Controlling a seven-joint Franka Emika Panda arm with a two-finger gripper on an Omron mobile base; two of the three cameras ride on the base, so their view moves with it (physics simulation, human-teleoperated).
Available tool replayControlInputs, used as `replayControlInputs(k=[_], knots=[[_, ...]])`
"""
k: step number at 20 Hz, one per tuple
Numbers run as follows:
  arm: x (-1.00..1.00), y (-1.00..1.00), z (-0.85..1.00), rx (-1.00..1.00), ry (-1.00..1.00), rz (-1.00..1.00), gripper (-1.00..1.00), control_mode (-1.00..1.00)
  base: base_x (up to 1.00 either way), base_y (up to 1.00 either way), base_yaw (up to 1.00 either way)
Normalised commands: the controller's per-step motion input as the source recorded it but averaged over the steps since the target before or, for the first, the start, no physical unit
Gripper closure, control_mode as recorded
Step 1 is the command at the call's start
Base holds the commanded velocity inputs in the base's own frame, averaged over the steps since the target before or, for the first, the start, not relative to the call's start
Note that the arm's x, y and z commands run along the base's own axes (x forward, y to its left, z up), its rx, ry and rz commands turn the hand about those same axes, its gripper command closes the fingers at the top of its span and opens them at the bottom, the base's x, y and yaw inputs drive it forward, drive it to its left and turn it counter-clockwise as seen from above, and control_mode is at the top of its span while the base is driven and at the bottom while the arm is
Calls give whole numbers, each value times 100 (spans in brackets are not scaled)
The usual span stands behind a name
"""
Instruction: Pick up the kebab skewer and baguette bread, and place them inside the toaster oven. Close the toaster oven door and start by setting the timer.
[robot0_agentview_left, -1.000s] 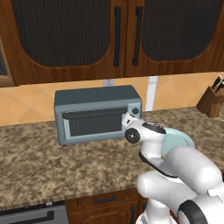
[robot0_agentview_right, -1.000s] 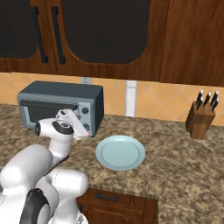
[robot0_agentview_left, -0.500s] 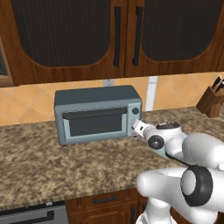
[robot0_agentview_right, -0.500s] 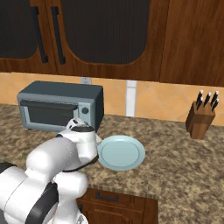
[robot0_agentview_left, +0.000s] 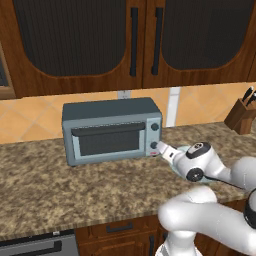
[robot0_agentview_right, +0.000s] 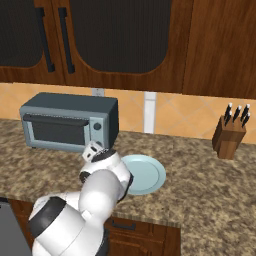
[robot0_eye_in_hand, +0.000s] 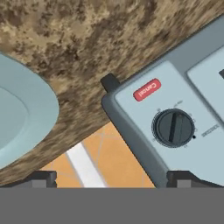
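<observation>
Countertop (robot0_agentview_left: 45, 185), brown speckled stone, is seen running under dark wood cabinets (robot0_agentview_left: 75, 40). Toaster oven (robot0_agentview_left: 107, 111) is set on it toward the back wall: boxy grey-blue, w/ door (robot0_agentview_left: 109, 140) shut upright, dark window and bar handle along its top edge. Knob panel is on the oven's right side; two dark knobs are visible there in left base view. In hand view a dark ridged knob (robot0_eye_in_hand: 174, 127) is shown close up, w/ a red "Cancel" button (robot0_eye_in_hand: 146, 89) next to it on the pale panel and a small black oven foot (robot0_eye_in_hand: 110, 82) on the stone.

Pale blue plate (robot0_agentview_right: 146, 173) is placed on the counter just right of the oven, partly hidden by the arm. Knife block (robot0_agentview_right: 227, 136) is seen well apart, far right by the wall.

Gripper (robot0_agentview_left: 161, 148) is held right by the lower knob on the panel, fingers spread wide, nothing between them; contact w/ knob cannot be told.

Vs. 1 s ago: the wrist, then in front of the oven's right end and higher, has been lowered and turned so that the hand points at the panel. Oven, plate, block unchanged.
</observation>
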Motion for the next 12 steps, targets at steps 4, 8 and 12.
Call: replayControlInputs(k=[4, 8, 12], knots=[[-2, 17, -11, 0, -15, 0, -100, -100, 0, 0, 0], [0, 6, -12, 0, -8, 0, -100, -100, 0, 0, 0], [2, 2, -29, -3, -4, 0, -100, -100, 0, 0, 0]])
